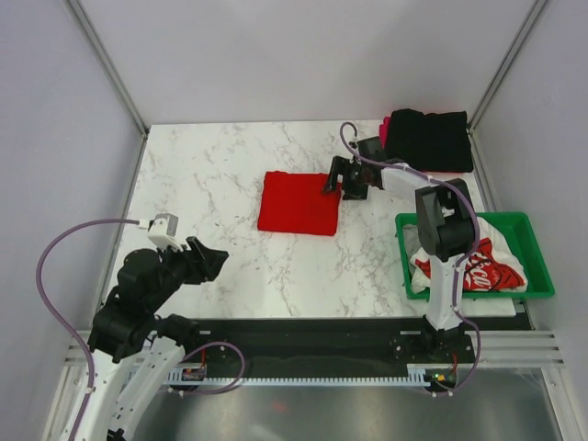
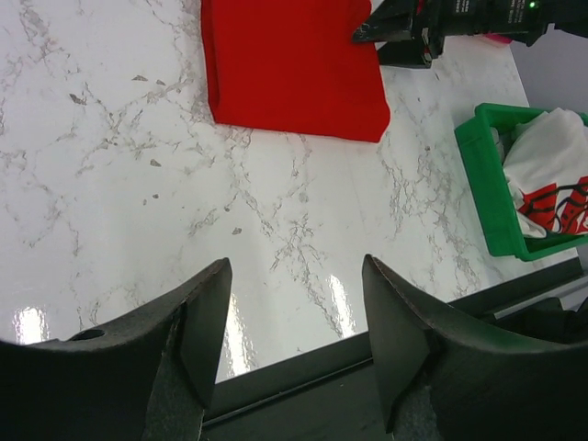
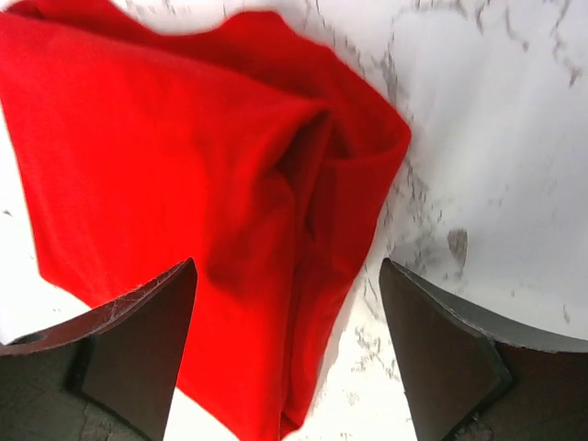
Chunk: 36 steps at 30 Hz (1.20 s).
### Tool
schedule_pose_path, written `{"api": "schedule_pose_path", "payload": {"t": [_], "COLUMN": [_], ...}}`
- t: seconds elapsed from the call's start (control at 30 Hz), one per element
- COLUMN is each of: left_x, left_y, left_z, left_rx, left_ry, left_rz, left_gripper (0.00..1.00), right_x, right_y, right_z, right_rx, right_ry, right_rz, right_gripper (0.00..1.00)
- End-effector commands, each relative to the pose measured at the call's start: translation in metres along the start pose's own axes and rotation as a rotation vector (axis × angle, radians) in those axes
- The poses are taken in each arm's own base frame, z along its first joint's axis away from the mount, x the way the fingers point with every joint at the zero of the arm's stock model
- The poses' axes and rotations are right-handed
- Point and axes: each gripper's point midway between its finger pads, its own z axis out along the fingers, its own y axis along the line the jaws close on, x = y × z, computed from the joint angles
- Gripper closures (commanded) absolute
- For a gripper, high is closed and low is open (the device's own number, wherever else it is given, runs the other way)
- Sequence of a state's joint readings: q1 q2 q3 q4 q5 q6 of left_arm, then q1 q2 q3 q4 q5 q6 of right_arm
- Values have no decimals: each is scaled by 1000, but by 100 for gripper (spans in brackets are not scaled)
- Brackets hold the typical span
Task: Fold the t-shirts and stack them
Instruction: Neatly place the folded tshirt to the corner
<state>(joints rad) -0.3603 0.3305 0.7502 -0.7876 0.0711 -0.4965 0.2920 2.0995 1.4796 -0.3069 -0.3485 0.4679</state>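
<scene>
A plain red t-shirt [image 1: 299,204] lies folded into a square near the middle of the marble table. My right gripper [image 1: 336,186] hovers open over its right edge. In the right wrist view the fingers straddle the shirt's thick folded corner [image 3: 303,230], and my right gripper [image 3: 287,312] grips nothing. A folded black t-shirt [image 1: 430,138] rests on a magenta one [image 1: 384,129] at the back right. White t-shirts with red print [image 1: 473,262] lie crumpled in the green crate. My left gripper [image 1: 209,260] stands open and empty over bare table [image 2: 294,303] at the near left.
The green plastic crate [image 1: 542,276] sits at the right front edge, beside the right arm's base. In the left wrist view it shows at the right [image 2: 482,184], with the table's black front rail [image 2: 303,386] just below my fingers. Frame posts and white walls enclose the table.
</scene>
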Motion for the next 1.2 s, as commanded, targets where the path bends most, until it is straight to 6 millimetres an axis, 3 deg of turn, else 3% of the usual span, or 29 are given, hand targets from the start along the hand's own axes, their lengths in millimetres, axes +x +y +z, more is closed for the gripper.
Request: {"api": "schedule_pose_path", "payload": {"t": [0.0,0.17,0.33,0.4,0.47,0.6,0.7,0.73,0.77,0.8,0.83,0.87,0.93,0.97,1.0,1.07,1.17], "left_x": [-18,-17,-17,-17,-18,-18,-18,-18,-19,-19,-19,-20,-20,-21,-21,-22,-23], "left_y": [-6,-5,-5,-4,-3,-2,-1,-1,0,-1,0,0,2,2,3,4,7], "left_z": [-2,1,3,3,3,3,3,3,3,2,2,2,2,2,2,1,0], "left_rx": [22,15,11,8,4,-1,-4,-6,-7,-5,-8,-11,-17,-19,-21,-28,-41], "left_ry": [-91,-79,-74,-76,-80,-81,-84,-84,-87,-89,-91,-92,-97,-99,-101,-111,-120], "left_rz": [-18,-16,-17,-17,-18,-20,-21,-21,-22,-22,-24,-25,-27,-27,-27,-30,-35], "left_gripper": [34,34,34,34,34,34,34,34,34,34,34,34,34,34,34,34,34], "right_x": [1,13,31,35,39,34,21,13,-4,-1,-11,-28,-33,-53,-54,-79,-101], "right_y": [-20,-25,-19,-15,-12,-8,-3,-11,-3,-7,-15,-8,-15,-19,-27,-34,-34], "right_z": [23,39,50,54,54,42,21,15,1,-9,-17,-34,-53,-71,-82,-109,-140], "right_rx": [-1,-52,-153,-204,-227,-222,-169,-107,-89,-46,27,42,121,200,263,374,448], "right_ry": [-17,16,16,26,41,33,27,1,-40,-18,-48,-94,-93,-153,-142,-216,-273], "right_rz": [36,87,125,136,136,92,31,-14,-46,-58,-77,-134,-165,-216,-220,-251,-290], "right_gripper": [12,16,37,52,59,99,100,100,100,100,100,100,100,100,100,100,100]}}
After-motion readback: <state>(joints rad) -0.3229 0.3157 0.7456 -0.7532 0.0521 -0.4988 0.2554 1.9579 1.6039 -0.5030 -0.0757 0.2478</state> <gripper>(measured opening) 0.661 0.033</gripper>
